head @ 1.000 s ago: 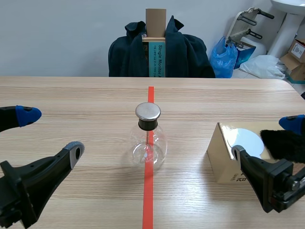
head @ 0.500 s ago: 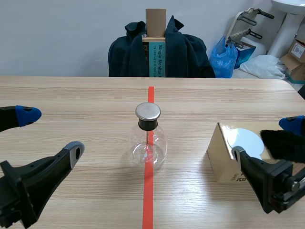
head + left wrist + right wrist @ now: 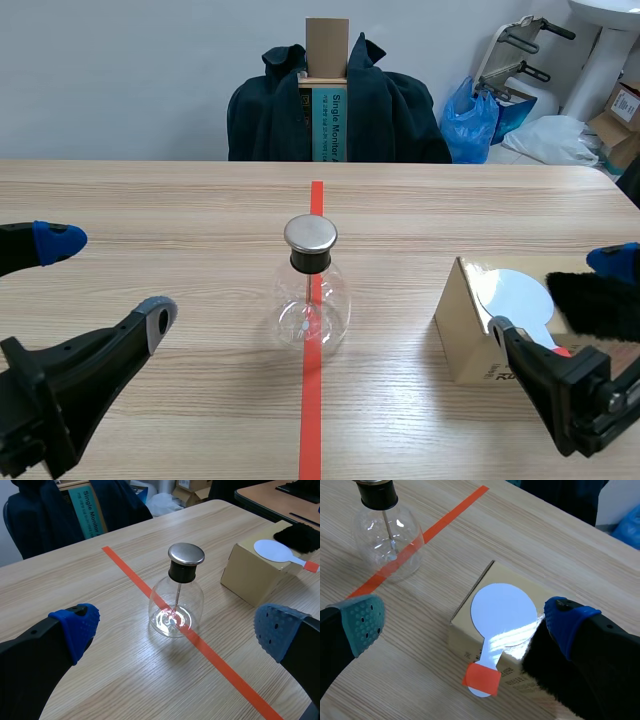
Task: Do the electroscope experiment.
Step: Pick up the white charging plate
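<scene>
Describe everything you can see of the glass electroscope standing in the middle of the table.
The electroscope is a clear, round-bellied glass flask standing upright on the wooden table, directly over the orange-red tape line. A black stopper plugs its neck, topped by a shiny round metal cap. A thin metal rod hangs down inside from the stopper; what is at its lower end is too small to tell. Only the table touches it.
</scene>
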